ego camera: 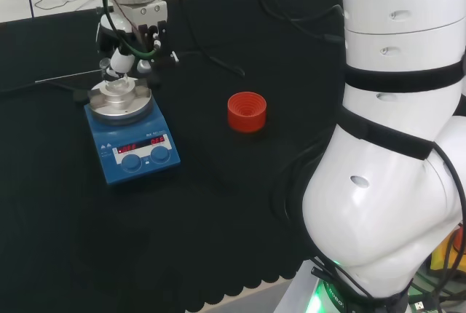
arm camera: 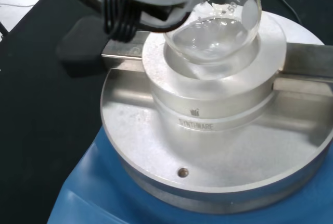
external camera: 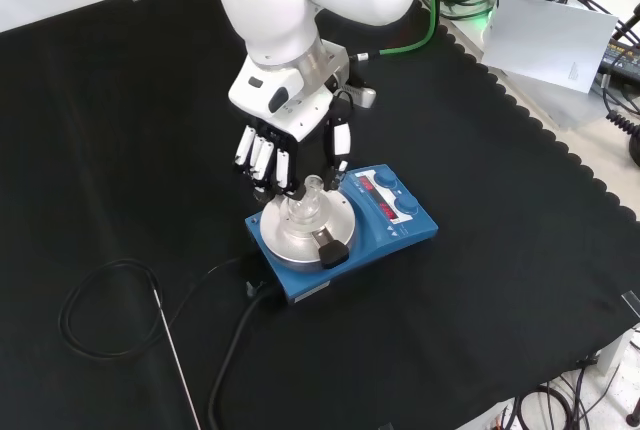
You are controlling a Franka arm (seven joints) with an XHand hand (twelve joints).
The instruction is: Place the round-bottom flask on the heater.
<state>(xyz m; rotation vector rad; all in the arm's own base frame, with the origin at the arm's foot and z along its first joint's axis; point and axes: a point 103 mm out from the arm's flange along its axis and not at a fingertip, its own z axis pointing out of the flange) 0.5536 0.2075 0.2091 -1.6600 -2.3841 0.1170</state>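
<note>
While hand [external camera: 290,145] pinches flask [arm camera: 216,23] over heater [external camera: 345,230]; red stand [ego camera: 247,111] apart

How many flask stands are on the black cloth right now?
1. A red ribbed ring stand sits bare on the black cloth, to the right of the blue heater in the head view. Clear ware elsewhere could go unseen.

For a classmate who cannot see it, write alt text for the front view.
A robot hand reaches down from a white arm, its fingers around the neck of a clear round-bottom flask seated in the metal block of a blue heater on black cloth. A black cable and a thin rod lie on the cloth to the heater's left.
</note>
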